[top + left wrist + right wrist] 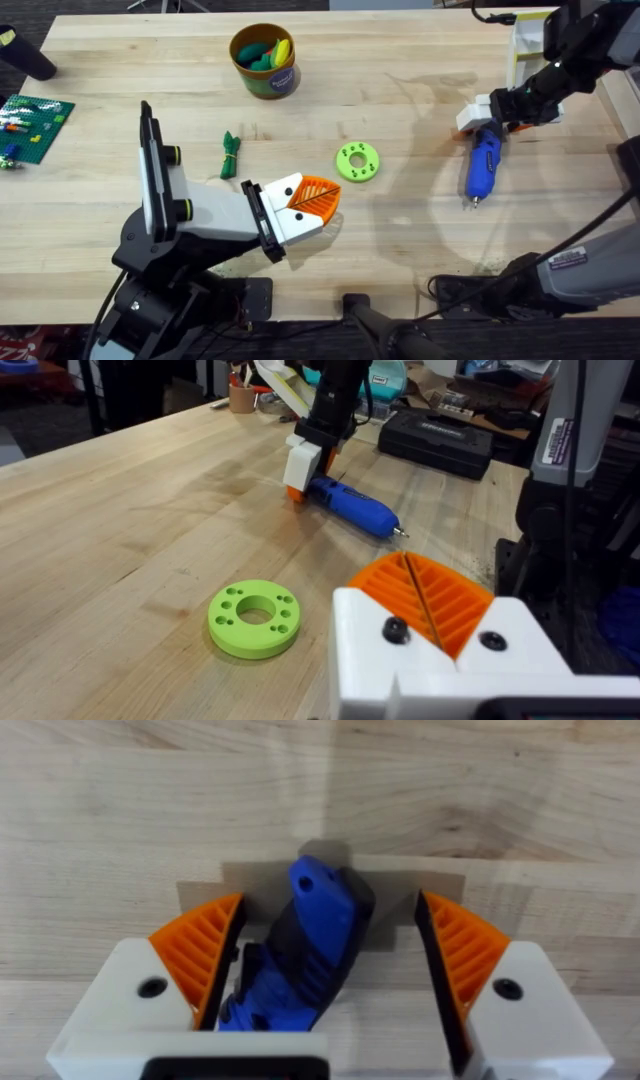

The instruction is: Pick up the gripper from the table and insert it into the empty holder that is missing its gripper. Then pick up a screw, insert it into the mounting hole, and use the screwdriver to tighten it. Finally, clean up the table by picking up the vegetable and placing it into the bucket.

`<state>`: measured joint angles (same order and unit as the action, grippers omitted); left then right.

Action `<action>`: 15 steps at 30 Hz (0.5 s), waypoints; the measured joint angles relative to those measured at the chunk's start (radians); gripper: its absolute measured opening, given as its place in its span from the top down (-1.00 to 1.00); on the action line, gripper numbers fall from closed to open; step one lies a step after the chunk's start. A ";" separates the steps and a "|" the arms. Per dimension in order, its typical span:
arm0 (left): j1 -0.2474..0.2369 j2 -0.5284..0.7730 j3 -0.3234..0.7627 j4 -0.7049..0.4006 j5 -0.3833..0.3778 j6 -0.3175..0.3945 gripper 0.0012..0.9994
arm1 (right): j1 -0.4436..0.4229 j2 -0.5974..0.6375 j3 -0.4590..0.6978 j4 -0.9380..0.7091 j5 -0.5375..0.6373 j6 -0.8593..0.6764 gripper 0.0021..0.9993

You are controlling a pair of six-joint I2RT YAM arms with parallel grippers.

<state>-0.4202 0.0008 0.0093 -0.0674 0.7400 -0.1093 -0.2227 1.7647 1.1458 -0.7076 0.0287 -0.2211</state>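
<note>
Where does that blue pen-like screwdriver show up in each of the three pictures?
Overhead: the screwdriver lies at the right of the table, bit pointing toward the arm bases.
Left wrist: the screwdriver lies far off, beyond the green ring.
Right wrist: its butt end sits between the open orange pads.
Shared landmark: the right tool.

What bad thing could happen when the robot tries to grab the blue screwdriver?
The right gripper is open around the screwdriver, which sits off-centre, close to one orange pad. Closing might twist it or let it slip. The grip is also at the back end, so the long body could droop when lifted. The vegetable still lies on the table, outside the bucket.
</note>
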 joint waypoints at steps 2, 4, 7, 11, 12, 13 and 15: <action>0.000 0.000 0.000 0.001 0.000 0.000 0.97 | 0.000 0.000 0.000 -0.003 0.000 0.000 -0.98; 0.000 0.000 0.000 0.001 0.000 0.000 0.97 | 0.000 0.000 0.000 -0.004 -0.007 0.007 -0.99; 0.000 0.000 0.000 0.001 -0.001 0.000 0.97 | -0.002 0.000 0.000 0.002 -0.025 0.030 -0.99; 0.000 0.000 0.000 0.001 -0.001 0.000 0.97 | -0.002 0.000 0.000 0.002 -0.029 0.041 -0.99; 0.000 0.000 0.000 0.001 0.000 0.000 0.97 | -0.002 0.000 0.000 0.002 -0.030 0.042 -0.99; 0.000 0.000 0.000 0.001 0.000 0.000 0.97 | -0.002 0.000 0.000 0.002 -0.030 0.044 -0.99; 0.000 0.000 0.000 0.001 0.000 0.000 0.97 | -0.002 0.000 0.000 0.003 -0.035 0.056 -0.99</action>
<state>-0.4202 0.0008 0.0091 -0.0666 0.7399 -0.1097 -0.2249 1.7645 1.1458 -0.7044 -0.0065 -0.1651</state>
